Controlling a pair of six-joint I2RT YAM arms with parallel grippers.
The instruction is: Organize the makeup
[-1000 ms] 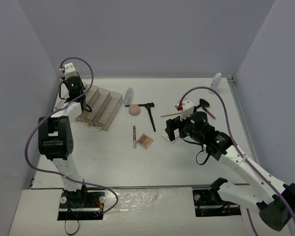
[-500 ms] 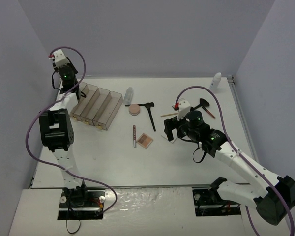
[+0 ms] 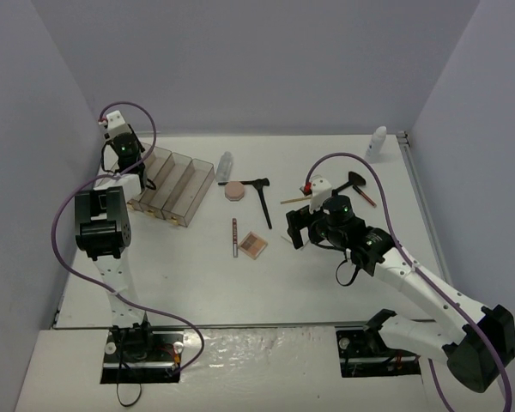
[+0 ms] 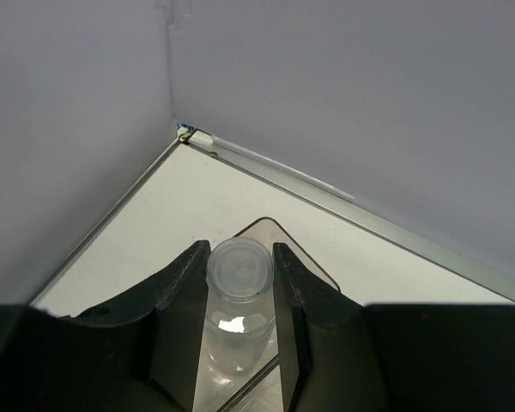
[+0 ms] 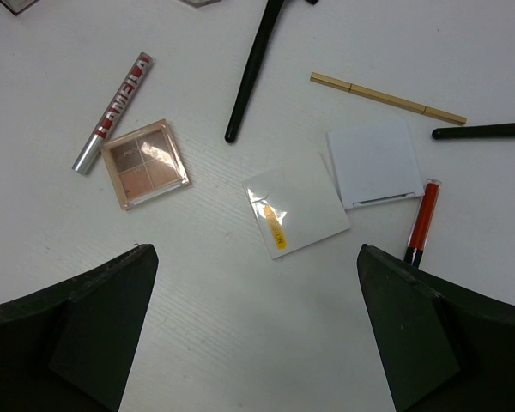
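Observation:
My left gripper [image 4: 240, 279] is shut on a small clear bottle [image 4: 238, 296], held upright over the far-left compartment of the clear organizer tray [image 3: 173, 183]; in the top view this gripper [image 3: 125, 160] is at the tray's left end. My right gripper [image 5: 253, 330] is open and empty, hovering above a white pad with a yellow label [image 5: 296, 215]; it also shows in the top view [image 3: 297, 228]. Around it lie a second white pad [image 5: 375, 161], a square palette [image 5: 144, 163], a lip tube [image 5: 113, 112], a black brush [image 5: 253, 69], a tan pencil [image 5: 386, 93] and a red pencil [image 5: 421, 221].
A clear bottle [image 3: 226, 165] lies beside the tray, with a round pink compact [image 3: 233, 191] in front of it. A white bottle [image 3: 378, 142] stands at the back right corner. Another black brush [image 3: 358, 182] lies right of my right gripper. Walls close in on both sides.
My left gripper shifted a little and came down at the tray's left end. My right gripper came down slightly and stayed open.

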